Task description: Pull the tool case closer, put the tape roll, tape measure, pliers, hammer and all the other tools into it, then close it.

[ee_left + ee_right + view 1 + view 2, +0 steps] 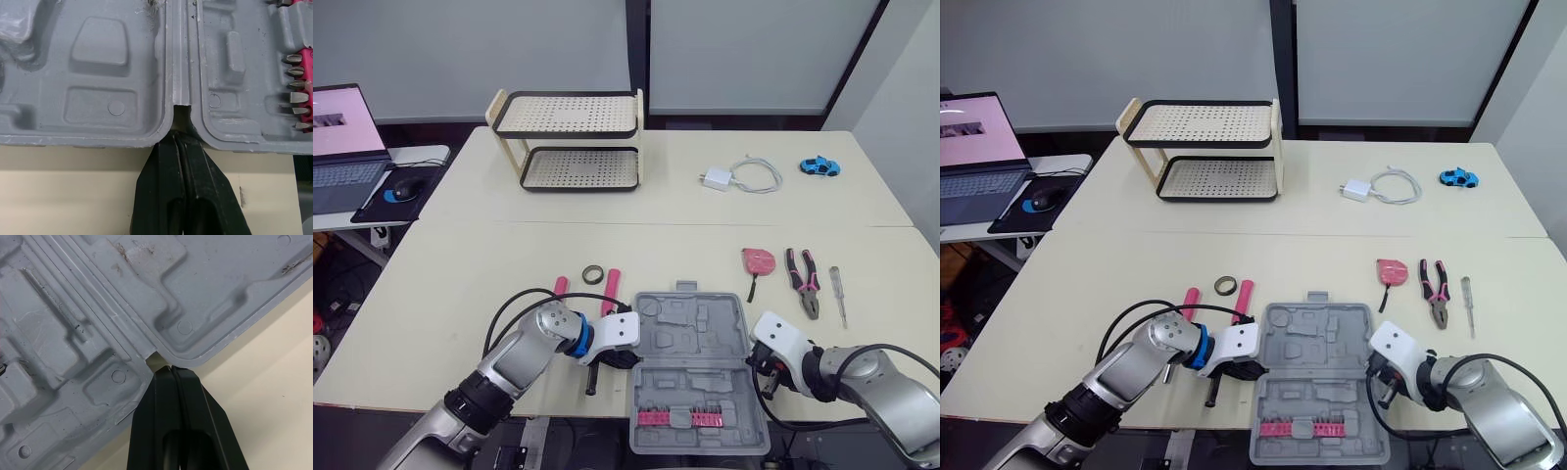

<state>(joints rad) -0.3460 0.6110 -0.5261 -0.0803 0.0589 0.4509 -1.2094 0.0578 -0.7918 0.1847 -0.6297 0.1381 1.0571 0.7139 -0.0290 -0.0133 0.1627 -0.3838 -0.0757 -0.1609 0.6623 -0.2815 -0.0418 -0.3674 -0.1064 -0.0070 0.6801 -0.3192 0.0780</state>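
The grey tool case (695, 338) lies open at the table's front edge, with a pink strip of bits (677, 418) in its near half. My left gripper (628, 357) is shut, its tips in the hinge notch on the case's left side (178, 139). My right gripper (759, 367) is shut too, with its tips at the hinge notch on the right side (171, 369). The tape roll (593, 273) and two pink-handled tools (610, 290) lie left of the case, partly hidden by my left arm. To the right lie the pink tape measure (759, 260), pliers (804, 281) and a screwdriver (838, 294).
A two-tier perforated rack (570, 142) stands at the back left of the table. A white charger with cable (739, 176) and a blue toy car (819, 166) lie at the back right. A laptop (342, 137) and mouse sit on a side desk to the left.
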